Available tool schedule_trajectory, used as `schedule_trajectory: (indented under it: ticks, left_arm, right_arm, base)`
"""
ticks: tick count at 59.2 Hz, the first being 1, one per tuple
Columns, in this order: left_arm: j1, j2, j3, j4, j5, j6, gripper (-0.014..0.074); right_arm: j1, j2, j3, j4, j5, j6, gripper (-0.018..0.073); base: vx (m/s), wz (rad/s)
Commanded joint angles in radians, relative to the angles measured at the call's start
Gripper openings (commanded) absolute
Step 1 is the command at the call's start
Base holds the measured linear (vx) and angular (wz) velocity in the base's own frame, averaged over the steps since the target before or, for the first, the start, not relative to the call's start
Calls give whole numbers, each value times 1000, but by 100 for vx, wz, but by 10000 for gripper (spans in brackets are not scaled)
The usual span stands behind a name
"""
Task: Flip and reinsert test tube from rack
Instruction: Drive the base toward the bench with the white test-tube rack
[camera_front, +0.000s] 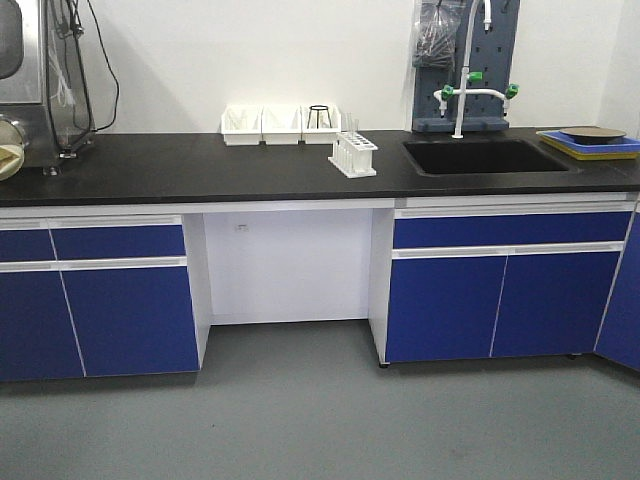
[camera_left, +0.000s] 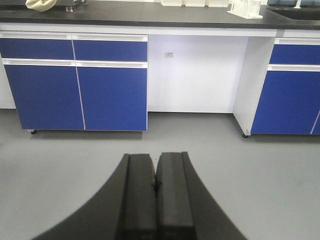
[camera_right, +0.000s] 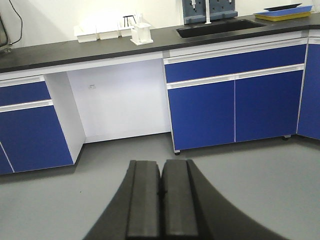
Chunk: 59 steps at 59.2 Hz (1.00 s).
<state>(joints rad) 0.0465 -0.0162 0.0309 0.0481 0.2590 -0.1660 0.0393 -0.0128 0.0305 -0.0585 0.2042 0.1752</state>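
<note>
Up on the counter (camera_front: 150, 165), rack (camera_front: 354, 155) before bins (camera_front: 265, 124), sink (camera_front: 485, 157) beside — left pincer (camera_left: 156, 161), right pincer (camera_right: 161, 166) clenched, empty

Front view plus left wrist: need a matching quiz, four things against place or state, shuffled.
1 rack
2 sink
3 blue tray
4 left gripper

A shut, above the floor
B set into the counter
C on the counter, left of the sink
D on the counter, right of the sink

Pairs: 1-C, 2-B, 3-D, 4-A
</note>
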Motion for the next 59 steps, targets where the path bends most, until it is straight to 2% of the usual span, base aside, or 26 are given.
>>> schedule_trajectory:
  ticks: [1,59]
  left_arm:
    - [-8,-11,2,-5,-79,0,-6]
    - [-8,-11,2,-5,-79,0,-6]
  right_arm:
    - [-4,-8,1,-8,-88,-11,-12]
    - [-4,-8,1,-8,-88,-11,-12]
  base:
    - [0,0]
    - [3,0]
